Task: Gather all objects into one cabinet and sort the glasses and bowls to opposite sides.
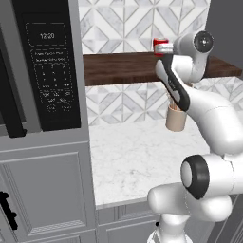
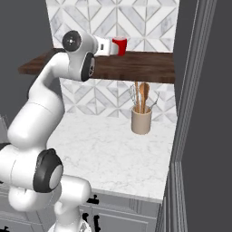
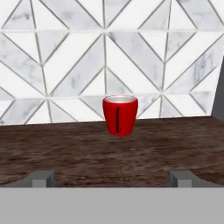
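- Marble-patterned tiles with grey and white triangles form the wall [image 3: 65, 57] behind a dark brown wooden shelf [image 2: 136, 68].
- Red cup [image 3: 120, 114]: stands upright on the wooden shelf, close to the tiled wall, pale inside, with a dark vertical line down its front; it shows in the left base view [image 1: 159, 45] and the right base view [image 2: 120, 45] as well.
- Pincer [image 3: 113, 178]: level with the shelf and facing the red cup, its two dark fingertips [image 3: 43, 178] spread as wide as they go, one on each side of the cup's line; it holds nothing, and a stretch of bare shelf lies between it and the cup.
- Desk [image 2: 104, 154]: white marble surface below the shelf.
- Utensil crock [image 2: 141, 120]: beige, on the desk below the shelf, holding wooden spoons and a whisk.
- Microwave panel [image 1: 50, 66]: dark, left of the shelf, with a lit clock.
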Motion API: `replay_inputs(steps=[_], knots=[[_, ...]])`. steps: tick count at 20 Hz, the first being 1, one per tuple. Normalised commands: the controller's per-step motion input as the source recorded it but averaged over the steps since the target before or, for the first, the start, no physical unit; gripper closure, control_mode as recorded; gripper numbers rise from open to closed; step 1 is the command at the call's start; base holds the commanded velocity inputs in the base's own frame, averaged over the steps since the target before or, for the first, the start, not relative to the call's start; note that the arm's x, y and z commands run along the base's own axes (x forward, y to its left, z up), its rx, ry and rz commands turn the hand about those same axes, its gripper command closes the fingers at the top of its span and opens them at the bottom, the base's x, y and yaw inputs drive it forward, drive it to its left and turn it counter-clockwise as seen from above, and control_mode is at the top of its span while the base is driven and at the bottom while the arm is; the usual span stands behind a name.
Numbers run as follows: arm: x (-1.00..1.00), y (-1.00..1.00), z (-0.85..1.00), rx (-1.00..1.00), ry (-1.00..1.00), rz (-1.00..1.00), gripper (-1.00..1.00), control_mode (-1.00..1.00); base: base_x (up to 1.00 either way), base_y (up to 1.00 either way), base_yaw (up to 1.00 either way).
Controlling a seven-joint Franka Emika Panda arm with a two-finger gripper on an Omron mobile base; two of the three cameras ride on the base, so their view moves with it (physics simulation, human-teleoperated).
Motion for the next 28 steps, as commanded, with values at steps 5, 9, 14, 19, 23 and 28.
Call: replay_inputs(steps=[5, 9, 14, 19, 23, 28], knots=[[0.40, -0.23, -0.03, 0.03, 0.00, 0.00, -1.00, -1.00, 0.00, 0.00, 0.00], [0.41, -0.29, 0.00, 0.03, 0.00, 0.00, -1.00, -1.00, 0.00, 0.00, 0.00], [0.37, -0.07, 0.00, 0.00, 0.01, 0.00, -1.00, -1.00, 0.00, 0.00, 0.00], [0.21, 0.00, 0.00, 0.00, 0.05, 0.00, -1.00, -1.00, 0.00, 0.00, 0.00], [0.20, 0.00, 0.00, 0.00, 0.04, 0.00, -1.00, -1.00, 0.00, 0.00, 0.00], [0.29, 0.00, 0.00, 0.00, 0.02, 0.00, -1.00, -1.00, 0.00, 0.00, 0.00]])
